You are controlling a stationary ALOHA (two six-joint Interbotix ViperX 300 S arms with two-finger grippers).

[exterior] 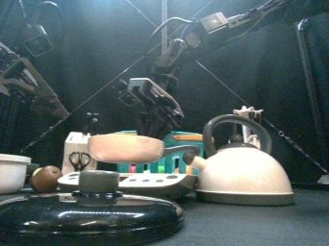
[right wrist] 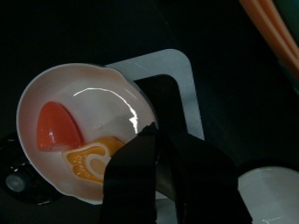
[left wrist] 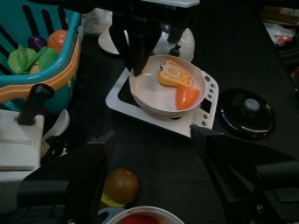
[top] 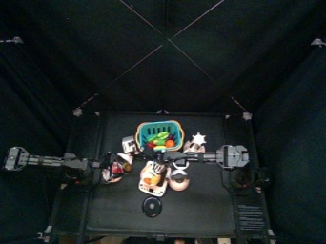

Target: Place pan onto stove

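The pan (left wrist: 167, 80) is a white bowl-like pan holding an orange wedge and an orange ring. My right gripper (left wrist: 146, 44) is shut on its far rim. In the front view the pan (exterior: 125, 146) hangs just above the stove (exterior: 122, 183), a white slab with a dark centre. The right wrist view looks down into the pan (right wrist: 70, 105), with the stove (right wrist: 163, 74) beneath and the right gripper (right wrist: 163, 171) clamped on the rim. My left gripper (left wrist: 158, 175) stands open and holds nothing, a little way left of the stove (left wrist: 140, 107).
A green basket (top: 156, 133) of toy food stands behind the stove. A white kettle (exterior: 240, 168) sits to its right. A black lid (exterior: 96, 213) lies at the front edge. A brown ball (exterior: 48, 176) and a white bowl (exterior: 12, 171) are at the left.
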